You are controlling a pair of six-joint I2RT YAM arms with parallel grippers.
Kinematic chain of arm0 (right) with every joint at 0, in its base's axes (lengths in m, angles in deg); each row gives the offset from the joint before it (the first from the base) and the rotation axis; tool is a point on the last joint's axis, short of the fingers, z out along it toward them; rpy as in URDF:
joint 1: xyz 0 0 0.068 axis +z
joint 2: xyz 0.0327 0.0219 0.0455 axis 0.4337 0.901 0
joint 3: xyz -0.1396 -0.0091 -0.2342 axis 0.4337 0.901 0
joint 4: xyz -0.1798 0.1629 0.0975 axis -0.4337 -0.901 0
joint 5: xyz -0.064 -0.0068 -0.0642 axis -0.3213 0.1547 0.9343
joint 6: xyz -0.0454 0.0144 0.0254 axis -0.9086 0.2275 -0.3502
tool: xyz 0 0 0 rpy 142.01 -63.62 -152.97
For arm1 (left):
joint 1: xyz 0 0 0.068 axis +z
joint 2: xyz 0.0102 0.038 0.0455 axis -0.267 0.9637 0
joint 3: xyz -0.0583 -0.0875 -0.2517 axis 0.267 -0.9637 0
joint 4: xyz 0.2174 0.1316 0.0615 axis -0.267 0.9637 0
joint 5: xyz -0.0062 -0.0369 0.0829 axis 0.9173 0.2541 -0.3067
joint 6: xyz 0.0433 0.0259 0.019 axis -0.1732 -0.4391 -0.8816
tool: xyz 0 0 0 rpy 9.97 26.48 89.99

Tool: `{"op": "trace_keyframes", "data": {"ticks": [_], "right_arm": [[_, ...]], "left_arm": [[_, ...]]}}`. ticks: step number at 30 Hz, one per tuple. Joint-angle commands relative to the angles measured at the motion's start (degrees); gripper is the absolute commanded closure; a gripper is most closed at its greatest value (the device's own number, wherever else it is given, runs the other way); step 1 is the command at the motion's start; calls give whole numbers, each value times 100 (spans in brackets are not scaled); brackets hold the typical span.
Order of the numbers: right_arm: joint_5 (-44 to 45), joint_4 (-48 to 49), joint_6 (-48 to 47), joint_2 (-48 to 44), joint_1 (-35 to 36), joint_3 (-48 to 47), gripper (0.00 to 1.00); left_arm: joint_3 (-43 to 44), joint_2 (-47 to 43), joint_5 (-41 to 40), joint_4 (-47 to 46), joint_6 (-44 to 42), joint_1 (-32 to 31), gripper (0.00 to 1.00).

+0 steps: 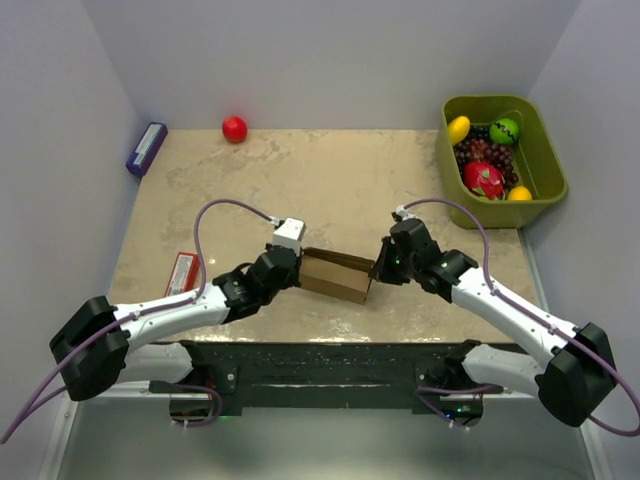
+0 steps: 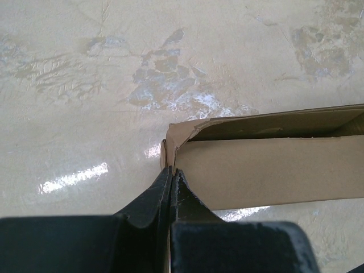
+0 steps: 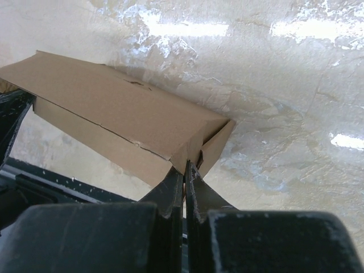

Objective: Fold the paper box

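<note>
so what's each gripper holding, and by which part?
The paper box, held by both: left gripper pinches its left-end corner, right gripper its right-end corner.

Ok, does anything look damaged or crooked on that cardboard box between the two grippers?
Slightly. The paper box is only half formed: its corner by the left gripper looks crumpled and ragged, and the end flap by the right gripper sticks out at an angle. A small nick marks its top face.
</note>
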Motion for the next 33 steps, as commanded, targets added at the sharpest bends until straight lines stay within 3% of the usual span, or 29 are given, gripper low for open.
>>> {"op": "trace_keyframes", "data": {"ticks": [1,10,33], "right_arm": [[294,255,443,127,442,81,100],[998,-70,619,277,934,213,100],[1341,-1037,566,-66,1022,256,100]], "left_arm": [[-14,216,335,708,118,-102,100],[48,330,607,716,180,-102,100],[592,611,809,1279,92,-67,100]]}}
